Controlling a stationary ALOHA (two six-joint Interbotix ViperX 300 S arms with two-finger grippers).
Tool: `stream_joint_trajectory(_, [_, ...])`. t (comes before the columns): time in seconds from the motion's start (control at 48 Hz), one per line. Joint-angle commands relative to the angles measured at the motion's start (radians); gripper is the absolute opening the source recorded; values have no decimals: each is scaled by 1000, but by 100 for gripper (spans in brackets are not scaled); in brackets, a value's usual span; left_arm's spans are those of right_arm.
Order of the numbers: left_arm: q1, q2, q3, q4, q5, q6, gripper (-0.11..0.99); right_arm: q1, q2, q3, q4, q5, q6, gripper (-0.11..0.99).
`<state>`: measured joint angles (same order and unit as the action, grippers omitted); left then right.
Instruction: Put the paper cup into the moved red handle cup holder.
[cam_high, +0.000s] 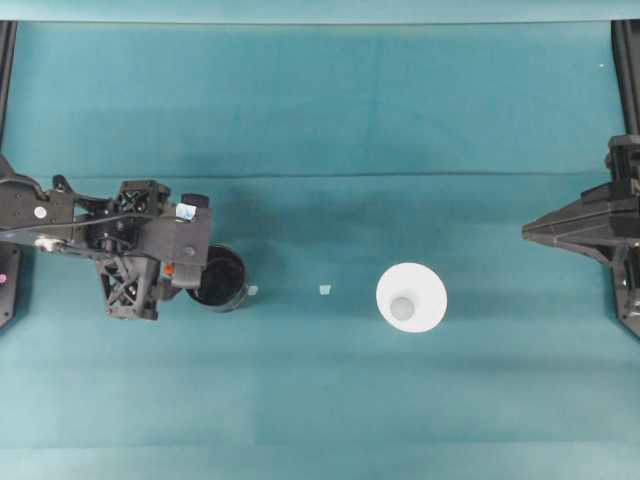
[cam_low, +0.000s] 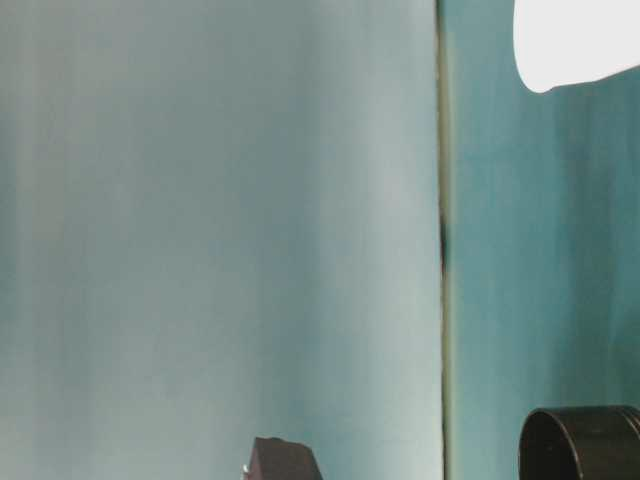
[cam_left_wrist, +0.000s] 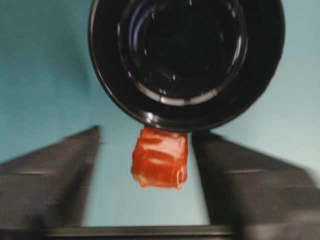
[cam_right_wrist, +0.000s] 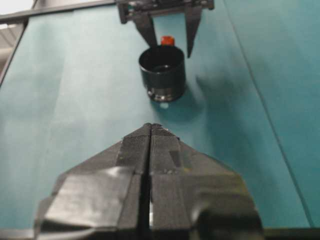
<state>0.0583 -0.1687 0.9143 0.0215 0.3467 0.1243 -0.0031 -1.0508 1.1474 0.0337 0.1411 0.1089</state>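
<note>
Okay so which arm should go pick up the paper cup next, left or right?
Probably right. The right gripper is shut and empty on the paper cup's side, while the left gripper is open around the holder's red handle.

The overhead camera looks straight down on the teal-clothed bench (cam_high: 320, 100), taking in both arms; the table-level camera sits low at the cloth's surface, turned a quarter, very near; the left wrist camera peers between its jaws, close above the glossy black round holder with the red-orange tab (cam_left_wrist: 186, 60); the right wrist camera faces along the bench toward that same holder (cam_right_wrist: 162, 73), farther off.
</note>
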Motion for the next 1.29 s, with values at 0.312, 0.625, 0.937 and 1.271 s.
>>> stream_joint_trajectory(0.312, [-5, -3, -8, 2, 14, 5, 29, -2, 6, -17, 3, -5, 9, -11])
stream_joint_trajectory(0.625, [-5, -11, -37, 5, 35, 21, 29, -2, 6, -15, 3, -5, 9, -11])
stream_joint_trajectory(0.937, [-5, -179, -213, 2, 279, 21, 29, -2, 6, -15, 3, 11, 8, -11])
stream_joint_trajectory(1.271, [-6, -209, -290, 5, 393, 17, 29, -2, 6, -14, 3, 18, 8, -11])
